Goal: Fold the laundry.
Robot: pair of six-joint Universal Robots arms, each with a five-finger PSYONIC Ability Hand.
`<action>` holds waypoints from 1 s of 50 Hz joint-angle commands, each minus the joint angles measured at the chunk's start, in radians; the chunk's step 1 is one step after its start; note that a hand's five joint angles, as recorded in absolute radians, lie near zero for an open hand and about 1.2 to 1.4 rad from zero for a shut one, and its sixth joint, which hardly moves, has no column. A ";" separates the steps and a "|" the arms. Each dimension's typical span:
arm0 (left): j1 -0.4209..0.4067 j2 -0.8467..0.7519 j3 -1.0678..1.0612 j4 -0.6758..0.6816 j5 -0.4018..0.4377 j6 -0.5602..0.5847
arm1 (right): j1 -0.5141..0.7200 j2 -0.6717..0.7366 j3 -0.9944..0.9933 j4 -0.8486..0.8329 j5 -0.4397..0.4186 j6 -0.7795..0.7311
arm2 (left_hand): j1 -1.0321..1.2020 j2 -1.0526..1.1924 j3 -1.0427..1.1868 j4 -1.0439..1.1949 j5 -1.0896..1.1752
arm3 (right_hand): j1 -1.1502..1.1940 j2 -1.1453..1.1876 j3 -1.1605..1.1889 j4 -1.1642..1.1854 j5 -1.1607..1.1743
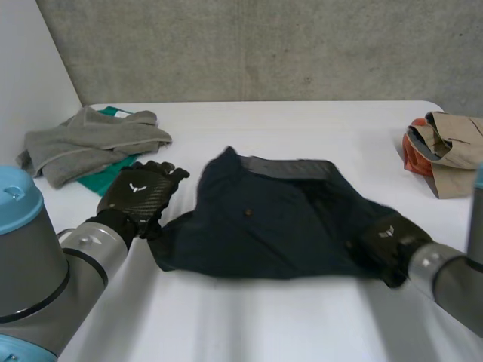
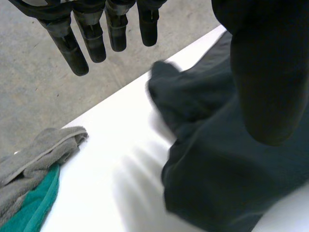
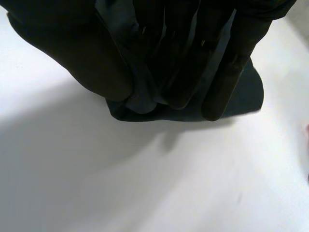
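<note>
Right hand (image 1: 391,240) clamps a corner of the dark garment (image 1: 264,219); left hand (image 1: 139,194), fingers spread, hovers beside its other end. Looks limp: take corners.

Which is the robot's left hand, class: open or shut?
Open: the left hand hangs with fingers straight, away from the thumb, gripping nothing, beside the dark garment.

Cloth items, five in all, on one tabletop (image 1: 302,121): one dark blue garment (image 1: 264,219); one grey cloth (image 1: 90,139) and one green cloth (image 1: 106,177), forming one pile; one tan garment (image 1: 453,147) and one orange-red garment (image 1: 413,154), forming a second pile. Robot hands, two: left robot hand (image 1: 139,196) and right robot hand (image 1: 392,241).
</note>
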State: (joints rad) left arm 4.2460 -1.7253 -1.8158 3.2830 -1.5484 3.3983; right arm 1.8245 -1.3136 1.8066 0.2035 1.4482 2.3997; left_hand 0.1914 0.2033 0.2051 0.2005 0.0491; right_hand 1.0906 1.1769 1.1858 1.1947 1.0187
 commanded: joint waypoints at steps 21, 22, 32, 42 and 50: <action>0.063 0.072 -0.020 -0.123 0.007 -0.071 | 0.041 -0.170 -0.433 0.291 -0.169 -0.103 | -0.017 -0.029 -0.031 -0.026 -0.049 | -0.916 -1.002 -1.011 -1.020 -1.019; 0.065 0.073 -0.017 -0.132 0.008 -0.079 | 0.062 -0.145 -0.455 0.275 -0.178 -0.109 | -0.017 -0.029 -0.031 -0.026 -0.049 | -0.916 -1.002 -1.011 -1.020 -1.019; 0.080 -0.013 0.079 -0.279 0.067 -0.200 | 0.254 0.299 -0.781 0.019 -0.262 -0.110 | -0.017 -0.029 -0.031 -0.026 -0.049 | -0.916 -1.002 -1.011 -1.020 -1.019; 0.089 -0.258 0.272 -0.397 0.079 -0.191 | 0.311 0.652 -1.059 0.000 -0.278 -0.100 | -0.017 -0.029 -0.031 -0.026 -0.049 | -0.916 -1.002 -1.011 -1.020 -1.019; 0.068 -0.398 0.397 -0.424 0.050 -0.149 | 0.312 0.829 -1.222 -0.003 -0.246 -0.100 | 0.133 0.121 0.119 0.124 0.101 | -0.784 -0.871 -0.879 -0.888 -0.887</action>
State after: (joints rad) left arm 4.3280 -2.0396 -1.4953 2.8703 -1.4762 3.2209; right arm 2.1408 -0.5819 0.6764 0.1989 1.1846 2.3008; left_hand 0.1981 0.2077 0.2083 0.2049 0.0498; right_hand 0.2209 0.2079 0.2069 0.2065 0.0468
